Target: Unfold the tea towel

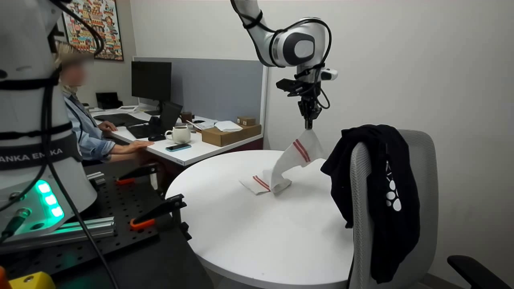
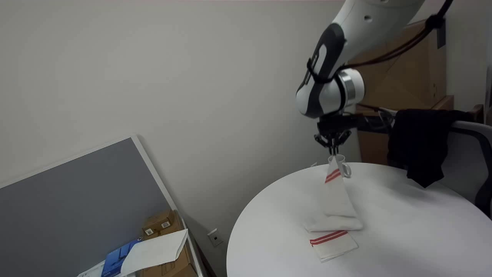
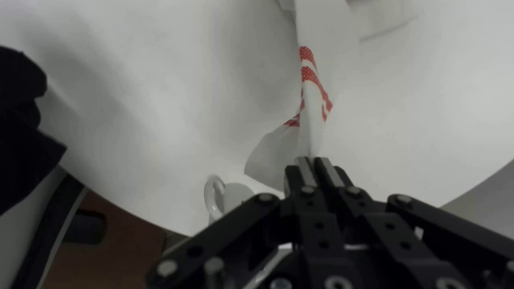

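Unfolding, part way, by judgement: tea towel (image 2: 337, 204), red-striped; one end raised, the lower part lying folded on the round table (image 1: 257, 237). Gripper (image 3: 313, 161): fingers nearly together, pinching the raised end. Next move, probable: draw the held end clear of the folds, then lower it flat. Edges: mug (image 2: 342, 163) near the raised end, close to the rim; chair (image 1: 425, 180), draped with a dark garment (image 1: 387, 228), beside the table. Room: bare tabletop either side of the towel.

Tea towel (image 1: 287, 160): we see white, paired red stripes
Gripper (image 3: 312, 161): black
Round table (image 1: 257, 228): plain white
Garment (image 1: 395, 228), right of frame: black, white spots
Poster (image 1: 94, 28), upper left: multicoloured
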